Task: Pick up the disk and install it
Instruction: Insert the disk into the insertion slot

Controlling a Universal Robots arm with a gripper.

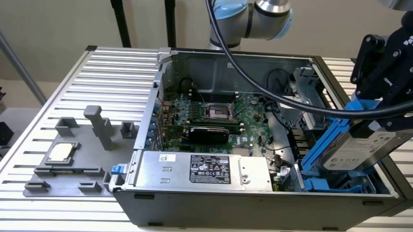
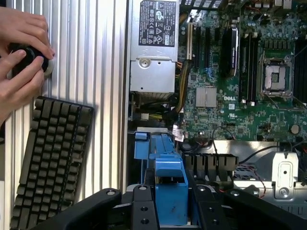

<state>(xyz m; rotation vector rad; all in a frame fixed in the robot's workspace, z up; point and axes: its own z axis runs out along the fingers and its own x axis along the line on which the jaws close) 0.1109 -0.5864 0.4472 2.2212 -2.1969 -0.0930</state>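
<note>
the claw (image 1: 380, 121) is closed about halfway, clamped on the disk (image 1: 360, 152) by its blue frame (image 1: 326, 140). the disk hangs tilted, white label showing, above the front corner of the computer case (image 1: 258, 208) at the exterior view's right. just below it sits the blue drive bay (image 1: 322, 184).

as i read it, this step is all about alignment. level out that tilt so the frame's edges line up with the bay, and take any descent slow and straight, no forcing. mind the thick black cable (image 1: 284, 99) sweeping across the case toward the claw; a snag could twist the hold.

in the wrist view the frame sits centred between the fingers, so the grip looks even. a person's hands (image 2: 19, 57) rest on the table (image 2: 105, 72) by a keyboard (image 2: 48, 153), well apart from the bay.
</note>
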